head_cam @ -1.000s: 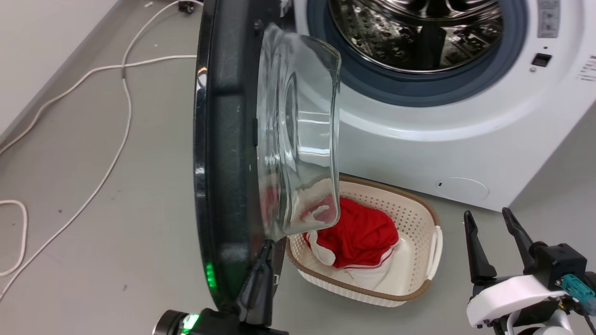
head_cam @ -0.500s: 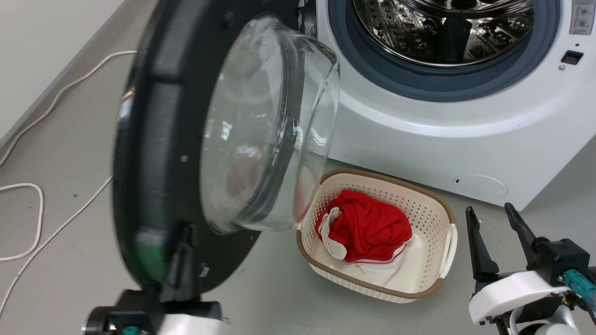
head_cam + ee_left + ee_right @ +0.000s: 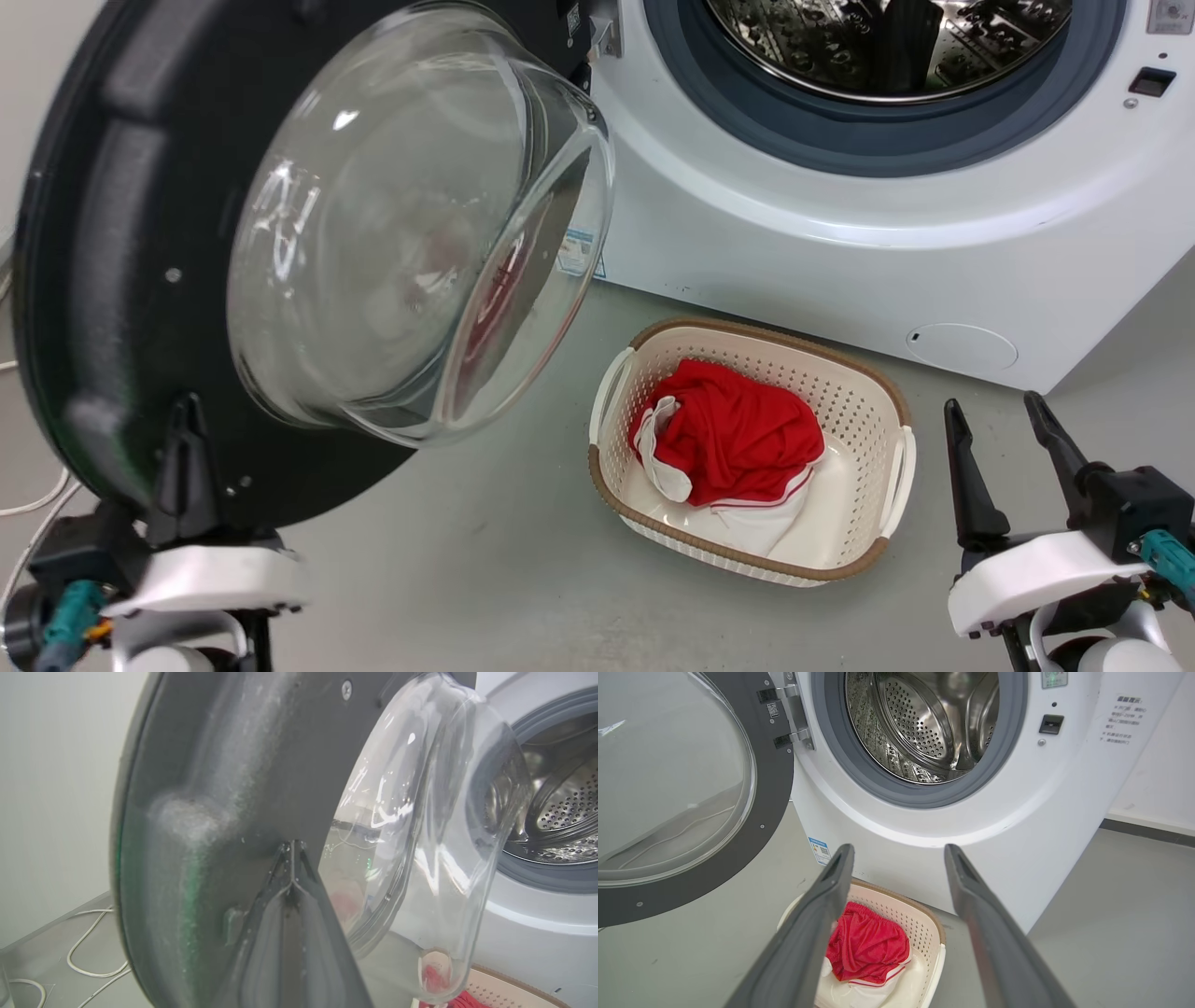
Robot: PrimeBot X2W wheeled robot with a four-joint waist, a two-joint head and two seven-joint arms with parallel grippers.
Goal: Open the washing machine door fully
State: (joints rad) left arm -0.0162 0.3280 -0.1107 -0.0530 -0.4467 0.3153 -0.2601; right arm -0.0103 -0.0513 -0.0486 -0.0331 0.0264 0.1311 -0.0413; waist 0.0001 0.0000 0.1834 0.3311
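Washing machine door (image 3: 103,233) stands wide open at upper left of head view, glass bowl facing lower right. Left gripper (image 3: 189,415) lower left: fingers closed together, tips against the door's black inner face. Right gripper (image 3: 990,403) lower right: fingers wide, empty. Washing machine (image 3: 840,271) top right, drum exposed.

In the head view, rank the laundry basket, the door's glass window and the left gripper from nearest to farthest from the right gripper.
1. Laundry basket, on the floor just left of the right gripper.
2. Door's glass window, further left and higher.
3. Left gripper, far lower left.
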